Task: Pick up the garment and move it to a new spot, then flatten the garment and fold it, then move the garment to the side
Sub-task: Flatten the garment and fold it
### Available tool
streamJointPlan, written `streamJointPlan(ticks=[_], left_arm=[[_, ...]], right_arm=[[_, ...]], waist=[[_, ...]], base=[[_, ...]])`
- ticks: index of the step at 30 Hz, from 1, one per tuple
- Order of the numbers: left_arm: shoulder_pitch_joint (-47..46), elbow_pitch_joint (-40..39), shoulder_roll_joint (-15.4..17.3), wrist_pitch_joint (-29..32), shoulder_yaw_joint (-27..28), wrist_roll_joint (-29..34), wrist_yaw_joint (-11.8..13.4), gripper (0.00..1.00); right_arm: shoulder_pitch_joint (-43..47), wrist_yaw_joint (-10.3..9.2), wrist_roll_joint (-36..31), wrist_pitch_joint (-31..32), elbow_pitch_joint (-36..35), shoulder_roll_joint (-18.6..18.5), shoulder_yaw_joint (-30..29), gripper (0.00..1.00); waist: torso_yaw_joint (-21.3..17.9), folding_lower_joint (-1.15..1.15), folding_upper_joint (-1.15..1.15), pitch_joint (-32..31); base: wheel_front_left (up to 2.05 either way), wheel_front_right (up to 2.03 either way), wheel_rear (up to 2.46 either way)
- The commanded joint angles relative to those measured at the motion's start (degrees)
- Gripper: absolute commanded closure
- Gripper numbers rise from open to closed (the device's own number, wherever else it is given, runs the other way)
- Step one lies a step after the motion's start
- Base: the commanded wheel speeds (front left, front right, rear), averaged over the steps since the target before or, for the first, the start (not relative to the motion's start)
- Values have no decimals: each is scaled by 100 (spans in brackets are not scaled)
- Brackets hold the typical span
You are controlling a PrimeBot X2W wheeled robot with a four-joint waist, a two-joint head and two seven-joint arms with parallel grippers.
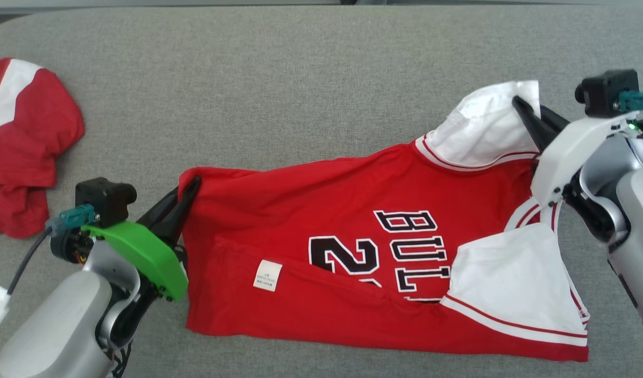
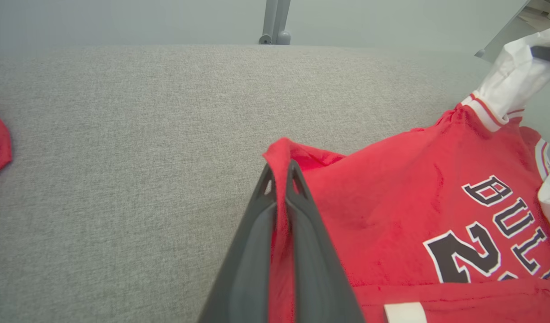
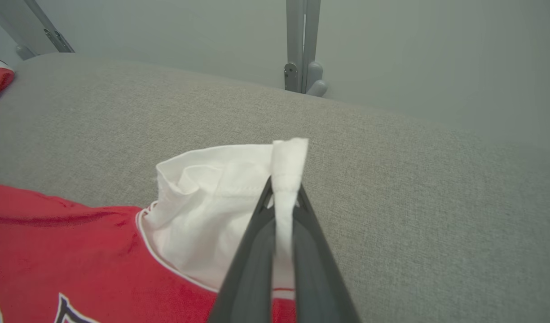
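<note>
red shirt pinched at both ends on a grey tabletop

red with white sleeves, the shirt [image 1: 352, 247] lies spread over the middle and right of the grey fabric tabletop [image 1: 300, 79], its length running left to right. black and white letters and a number show on its front. a fold along the near edge lies over the lower part of the number, and a small white label [image 1: 267, 275] sits on that fold.

the left gripper [image 1: 191, 190] is clenched on the shirt's far left corner. in the left wrist view, red cloth runs up between its two dark fingers [image 2: 252, 251] and pokes out past the tips.

the right gripper [image 1: 522, 105] is clenched on the far white sleeve [image 1: 484, 126] at the shirt's right end. in the right wrist view, a strip of white cloth stands between the fingers [image 3: 252, 269] and sticks out above the tips. the other white sleeve [image 1: 510, 273] lies flat at the near right.

a second red and white cloth [image 1: 22, 147] lies crumpled at the left edge, well apart from the shirt. a grey metal post [image 3: 301, 45] stands beyond the tabletop's far edge.
</note>
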Motion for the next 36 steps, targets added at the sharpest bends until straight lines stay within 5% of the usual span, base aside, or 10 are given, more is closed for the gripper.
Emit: streamJointPlan(ticks=[1, 7, 14, 27, 28, 29, 30, 36], left_arm=[[238, -175, 128, -61, 3, -30, 89, 100], [1221, -1153, 500, -214, 21, -126, 465, 100], [2219, -1969, 828, -375, 261, -443, 1002, 100], [2628, -1559, 829, -422, 305, -698, 1088, 100], [2645, -1498, 813, -414, 289, -704, 1101, 76], [2656, -1455, 792, -422, 270, -701, 1107, 51], [2680, -1387, 777, -420, 243, -690, 1105, 0], [2815, -1161, 689, -707, 163, -482, 1163, 0]], right_arm=[[361, -9, 86, -40, -287, -123, -37, 100], [1825, -9, 262, 100, -1736, -399, -382, 100], [3309, -7, 38, 377, -2954, -57, -1054, 100], [4122, -7, -319, 508, -2845, 515, -1079, 100], [4131, -7, -320, 515, -2797, 497, -1050, 69], [4143, -7, -340, 527, -2755, 467, -1013, 5], [4155, -7, -328, 542, -2719, 452, -988, 0], [4341, -7, -199, 555, -2785, 380, -1274, 0]], waist=[[-95, 0, 0, -256], [-287, 0, 0, -498], [-484, 0, 0, -486], [-546, 0, 0, -469], [-545, 0, 0, -472], [-541, 0, 0, -478], [-537, 0, 0, -486], [-521, 0, 0, -592]], base=[[0, 0, 0], [0, 0, 0], [0, 0, 0], [0, 0, 0], [0, 0, 0], [0, 0, 0], [0, 0, 0], [0, 0, 0]])
